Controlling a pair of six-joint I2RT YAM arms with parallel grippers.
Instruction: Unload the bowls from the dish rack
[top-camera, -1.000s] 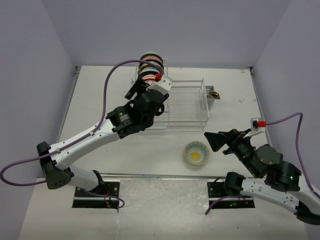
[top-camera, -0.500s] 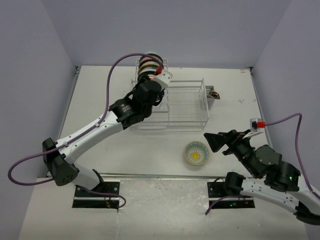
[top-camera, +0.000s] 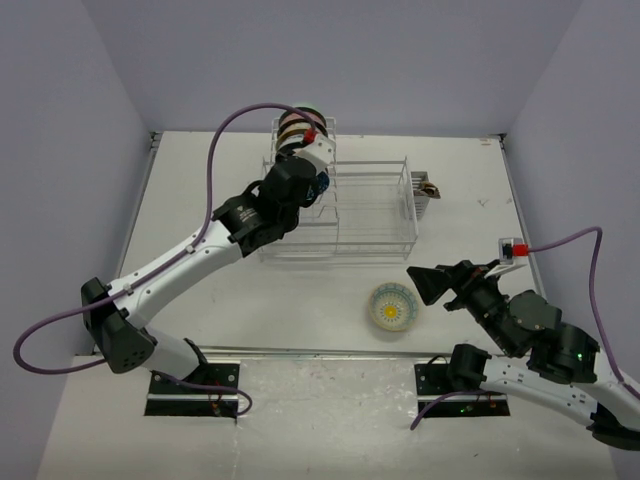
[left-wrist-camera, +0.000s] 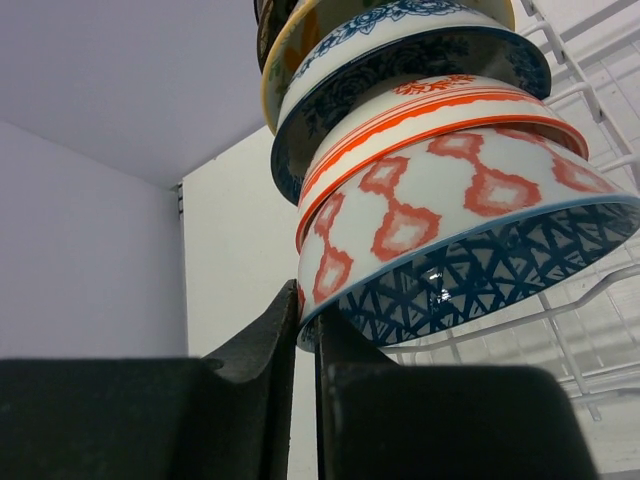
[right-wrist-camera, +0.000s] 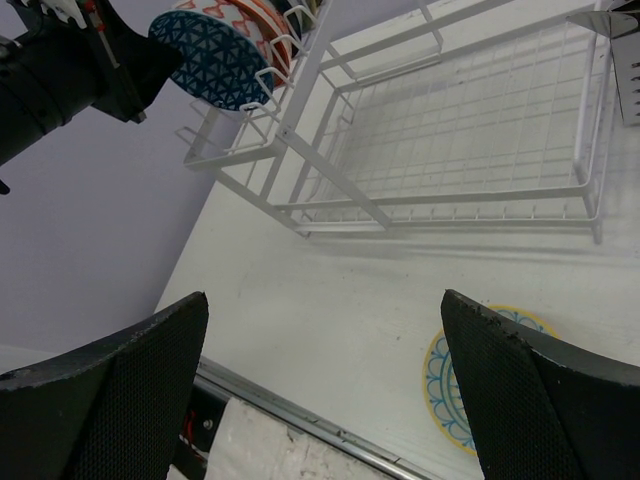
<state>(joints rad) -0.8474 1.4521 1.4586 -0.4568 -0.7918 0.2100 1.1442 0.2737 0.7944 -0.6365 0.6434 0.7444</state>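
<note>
Rim of red-diamond bowl (left-wrist-camera: 450, 200) is clamped by left gripper (left-wrist-camera: 308, 318) in dish rack (top-camera: 370, 215) | right gripper (right-wrist-camera: 322, 300) is held wide apart near yellow-centred bowl (top-camera: 391, 307) on table (top-camera: 250, 290).

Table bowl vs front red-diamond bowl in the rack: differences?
The yellow-centred ceramic bowl lies mouth-up on the table; the red-diamond ceramic bowl stands on edge in the white wire rack. The first is free; the second's rim is pinched by the left claw. Insides: yellow centre versus blue triangles. Both are round, patterned.
</note>
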